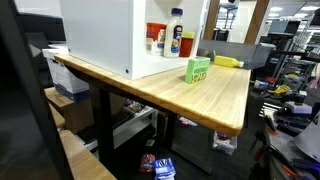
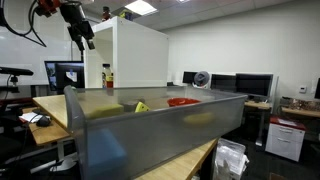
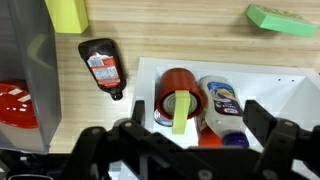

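Observation:
In the wrist view my gripper point(image 3: 180, 140) stands open with nothing between its black fingers point(image 3: 265, 125). Just past the fingers lies a white shelf box point(image 3: 290, 90). It holds a red can point(image 3: 178, 88) with a yellow-green strip across its end, and a white bottle point(image 3: 222, 100) with a blue cap. An orange item beside them is partly hidden. In an exterior view the gripper point(image 2: 84, 36) hangs high above the table, near the white box point(image 2: 140, 55). The white bottle point(image 1: 176, 38) and an orange bottle point(image 1: 160, 40) stand inside the box.
A dark sauce bottle point(image 3: 103, 68) lies on the wooden table point(image 1: 220, 95). A yellow bottle point(image 3: 66, 12), a green block point(image 3: 280, 17) and a red plate point(image 3: 12, 105) lie around. A grey bin point(image 2: 160, 130) fills the foreground. A green box point(image 1: 198, 69) sits near the table edge.

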Available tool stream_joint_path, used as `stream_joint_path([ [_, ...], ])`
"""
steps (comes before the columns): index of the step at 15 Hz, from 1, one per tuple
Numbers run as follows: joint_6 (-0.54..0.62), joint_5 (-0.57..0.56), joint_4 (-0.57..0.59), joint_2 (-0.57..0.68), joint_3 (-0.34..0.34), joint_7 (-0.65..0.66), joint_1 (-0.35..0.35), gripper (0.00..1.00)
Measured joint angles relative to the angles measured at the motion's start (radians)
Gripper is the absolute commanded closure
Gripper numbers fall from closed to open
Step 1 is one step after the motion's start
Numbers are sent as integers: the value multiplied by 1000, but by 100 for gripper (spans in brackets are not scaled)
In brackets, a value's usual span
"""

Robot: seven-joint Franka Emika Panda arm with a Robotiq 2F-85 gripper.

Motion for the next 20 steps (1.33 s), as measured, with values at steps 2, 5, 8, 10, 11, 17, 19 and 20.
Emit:
stream_joint_path([
  [2,-34,0,42,-35,-6,-6,0,0],
  [5,-36,0,99,-68,-7,-7,0,0],
  [8,14,1,138,-84,-7,-13,6,0],
  [10,88,2,149,-88,-9,-51,21,0],
  [11,120,3,151,-88,-11,-73,31,0],
  [17,285,16,151,-77,-68,-262,127,0],
  [19,350,25,153,-59,-106,-352,181,0],
  [20,373,32,155,-50,-120,-387,203,0],
])
